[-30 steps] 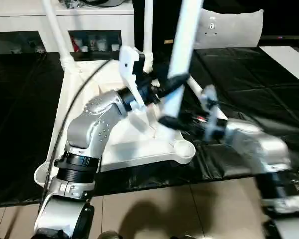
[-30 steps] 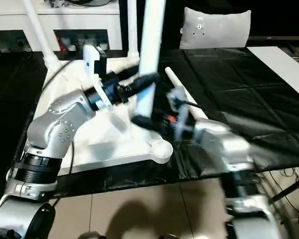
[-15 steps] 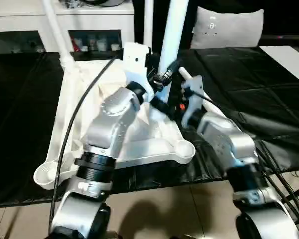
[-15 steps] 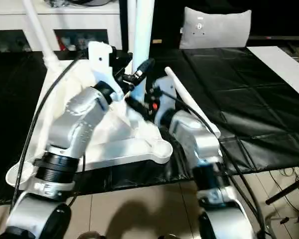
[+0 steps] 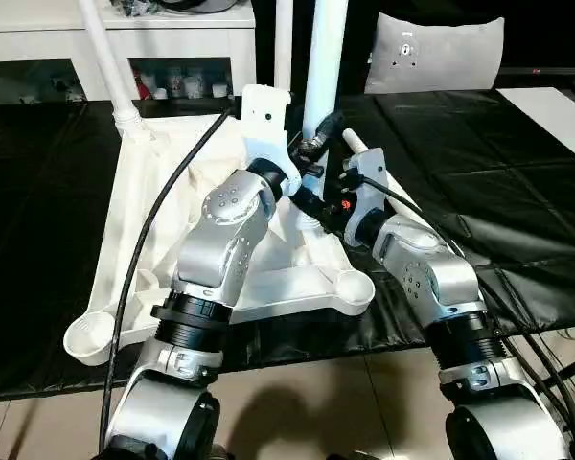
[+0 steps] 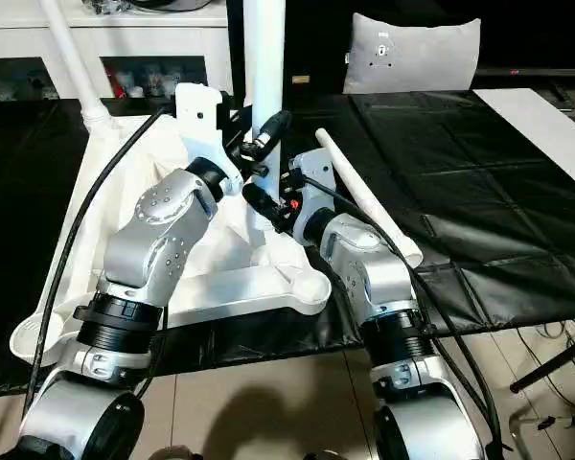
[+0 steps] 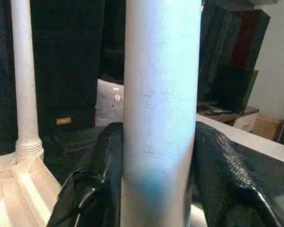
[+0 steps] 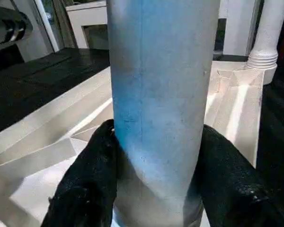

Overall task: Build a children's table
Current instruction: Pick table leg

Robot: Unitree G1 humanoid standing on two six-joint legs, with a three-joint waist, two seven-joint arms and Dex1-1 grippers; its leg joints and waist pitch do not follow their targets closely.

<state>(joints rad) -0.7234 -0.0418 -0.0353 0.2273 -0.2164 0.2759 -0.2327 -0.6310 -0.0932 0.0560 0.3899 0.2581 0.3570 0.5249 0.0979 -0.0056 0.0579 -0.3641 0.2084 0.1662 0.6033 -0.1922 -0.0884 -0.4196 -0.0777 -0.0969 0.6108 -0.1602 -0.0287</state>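
Both the left gripper (image 7: 156,189) and right gripper (image 8: 156,189) clench the upright leg (image 5: 324,57), steadying it over the upturned tabletop (image 5: 153,220), probably for seating in a socket.

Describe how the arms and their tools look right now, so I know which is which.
Both arms are silver with black ringed joints. The left arm carries a white wrist block and a loose black cable. The right arm shows a red spot near its wrist. Each tool has two black fingers.
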